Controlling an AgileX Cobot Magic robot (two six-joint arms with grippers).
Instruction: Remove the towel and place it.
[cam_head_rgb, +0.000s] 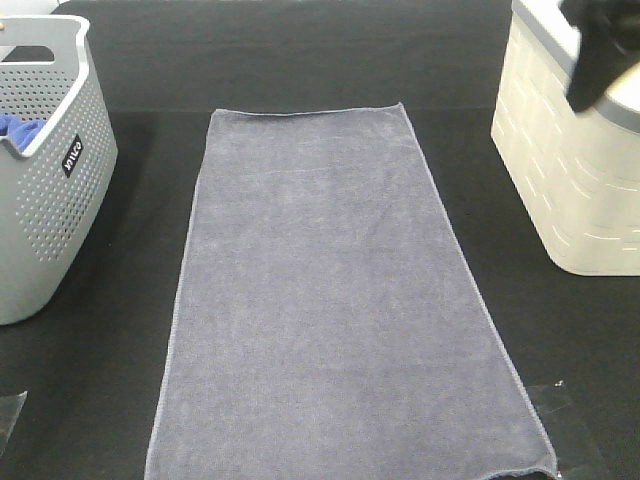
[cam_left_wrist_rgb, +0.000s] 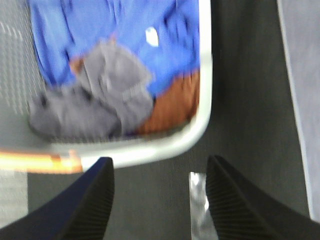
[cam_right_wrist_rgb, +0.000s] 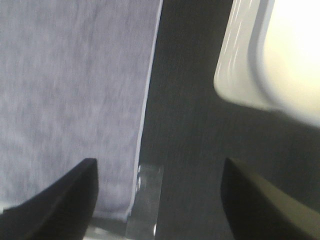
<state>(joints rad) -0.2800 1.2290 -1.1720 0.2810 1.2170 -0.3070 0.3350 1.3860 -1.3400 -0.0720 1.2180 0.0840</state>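
The slate grey-blue towel (cam_head_rgb: 330, 300) lies spread flat on the black table, running from the far middle to the front edge. It also shows in the right wrist view (cam_right_wrist_rgb: 70, 90) and as an edge strip in the left wrist view (cam_left_wrist_rgb: 305, 75). My left gripper (cam_left_wrist_rgb: 160, 165) is open and empty, hanging above the table by the grey basket's corner. My right gripper (cam_right_wrist_rgb: 160, 165) is open and empty, above the bare table between the towel's edge and the cream basket. Only a dark part of the right arm (cam_head_rgb: 600, 50) shows in the exterior view.
A grey perforated basket (cam_head_rgb: 45, 180) stands at the left; its rim (cam_left_wrist_rgb: 165, 147) encloses a bright blue cloth (cam_left_wrist_rgb: 125, 30), a grey cloth (cam_left_wrist_rgb: 110, 85) and an orange-brown one (cam_left_wrist_rgb: 175, 105). A cream basket (cam_head_rgb: 570, 170) stands at the right. Clear tape patches (cam_head_rgb: 545, 395) mark the table.
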